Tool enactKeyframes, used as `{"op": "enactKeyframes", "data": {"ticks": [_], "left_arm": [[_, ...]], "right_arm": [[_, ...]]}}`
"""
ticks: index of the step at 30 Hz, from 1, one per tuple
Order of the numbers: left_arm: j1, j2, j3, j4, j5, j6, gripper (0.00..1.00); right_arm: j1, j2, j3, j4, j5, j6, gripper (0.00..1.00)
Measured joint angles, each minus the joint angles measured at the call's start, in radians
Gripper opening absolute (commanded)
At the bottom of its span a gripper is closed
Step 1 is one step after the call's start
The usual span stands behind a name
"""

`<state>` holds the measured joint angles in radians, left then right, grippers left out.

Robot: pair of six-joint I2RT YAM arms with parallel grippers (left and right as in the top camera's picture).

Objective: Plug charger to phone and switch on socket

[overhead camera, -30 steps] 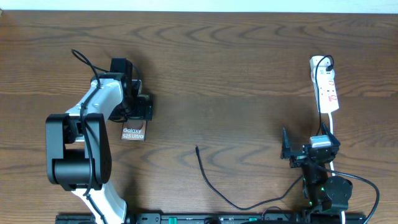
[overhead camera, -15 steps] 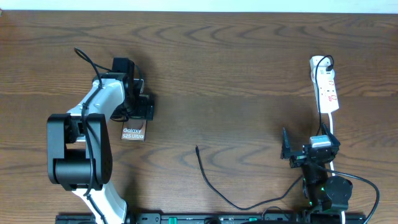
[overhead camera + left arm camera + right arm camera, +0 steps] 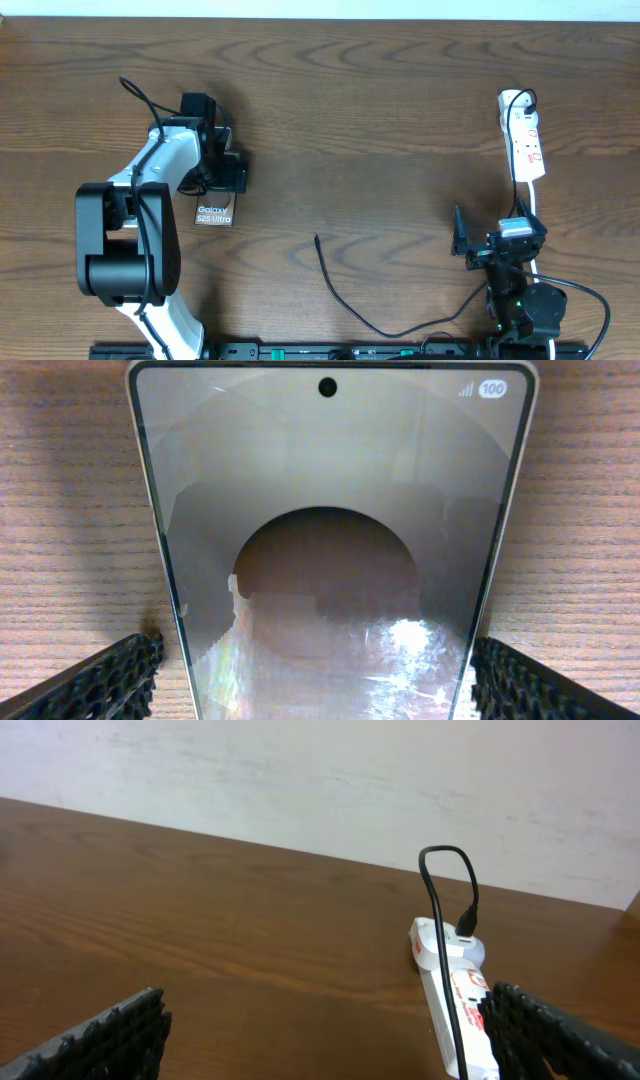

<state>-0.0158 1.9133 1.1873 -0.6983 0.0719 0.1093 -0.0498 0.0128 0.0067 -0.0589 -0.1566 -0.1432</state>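
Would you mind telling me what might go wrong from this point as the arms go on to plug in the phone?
1. The open left gripper straddles the glossy phone; an off-centre squeeze may twist or slide it.
2. The cable tip lies loose mid-table, away from both grippers; it looks thin and may be hard to pinch and line up.
3. A black cable loops up from the power strip, so the right gripper might snag it.

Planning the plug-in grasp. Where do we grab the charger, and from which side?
Take the charger just behind its connector tip, likely from above, jaws closing across the cable. That free end lies flat on the table, nearly straight, with bare wood around it, while farther back the cable curves toward the near edge. A hold near the tip should keep the connector steerable.
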Motion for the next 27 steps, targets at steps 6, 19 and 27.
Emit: {"op": "enactKeyframes", "data": {"ticks": [6,19,27], "left_arm": [[0.000,0.006,0.000,0.000,-0.004,0.000,0.98],[0.000,0.006,0.000,0.001,-0.004,0.000,0.98],[0.000,0.006,0.000,0.001,-0.004,0.000,0.99]], "right_arm": [[0.000,0.000,0.000,0.000,0.000,0.000,0.99],[0.000,0.000,0.000,0.000,0.000,0.000,0.99],[0.000,0.000,0.000,0.000,0.000,0.000,0.99]]}}
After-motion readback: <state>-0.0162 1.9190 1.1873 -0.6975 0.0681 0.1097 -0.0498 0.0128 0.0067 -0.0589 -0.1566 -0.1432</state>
